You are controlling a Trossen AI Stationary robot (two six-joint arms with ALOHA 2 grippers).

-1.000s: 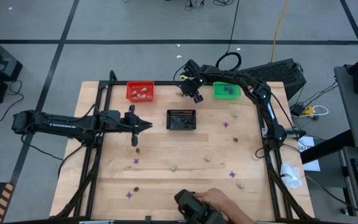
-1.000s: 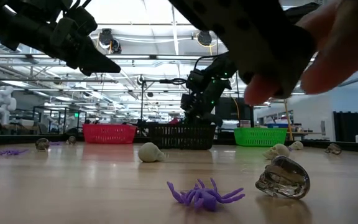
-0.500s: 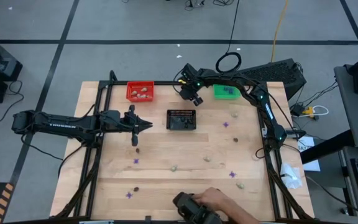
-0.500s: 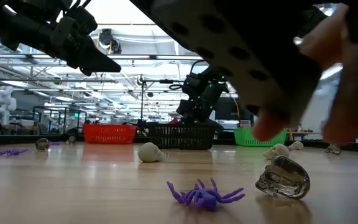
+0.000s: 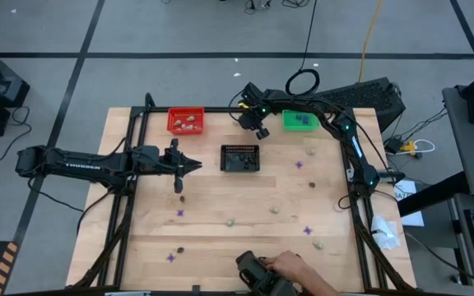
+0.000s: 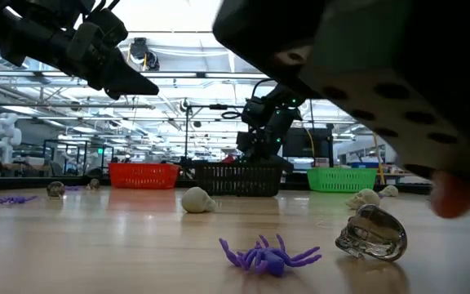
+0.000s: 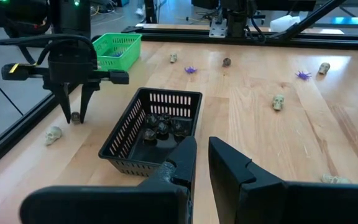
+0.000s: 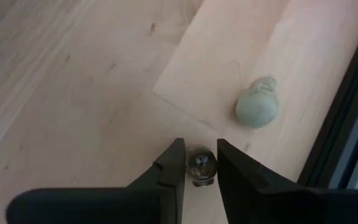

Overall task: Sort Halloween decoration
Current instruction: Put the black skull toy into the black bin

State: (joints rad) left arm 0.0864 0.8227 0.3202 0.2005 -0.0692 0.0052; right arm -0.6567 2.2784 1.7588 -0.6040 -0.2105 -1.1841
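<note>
My right gripper point(image 5: 260, 131) stands at the table's far edge between the red basket point(image 5: 185, 121) and the green basket point(image 5: 300, 120). It points steeply down and is shut on a small dark skull point(image 8: 201, 164). A pale skull point(image 8: 258, 107) lies on the wood beside it. My left gripper point(image 5: 197, 165) hovers shut and level, left of the black basket point(image 5: 240, 158), holding nothing. Purple spiders point(image 6: 268, 255), pale skulls point(image 6: 196, 199) and dark skulls point(image 6: 372, 233) lie scattered on the table. My right gripper pinches the dark skull by its two sides point(image 8: 191, 165) between its two fingers. The fingers come from above, slanting down. The skull rests on the wood close to the table's far rail point(image 8: 340, 124).
The black basket point(image 7: 160, 124) holds several dark bits. A person's hand with a dark device point(image 5: 266, 271) is at the near edge and fills the upper right of the low view point(image 6: 365, 65). Black frame rails point(image 5: 130, 205) border the table.
My right gripper has tipped a little more steeply down over the same spot at the far edge. The person's hand with the dark device has shifted along the near edge and now covers more of the low view.
</note>
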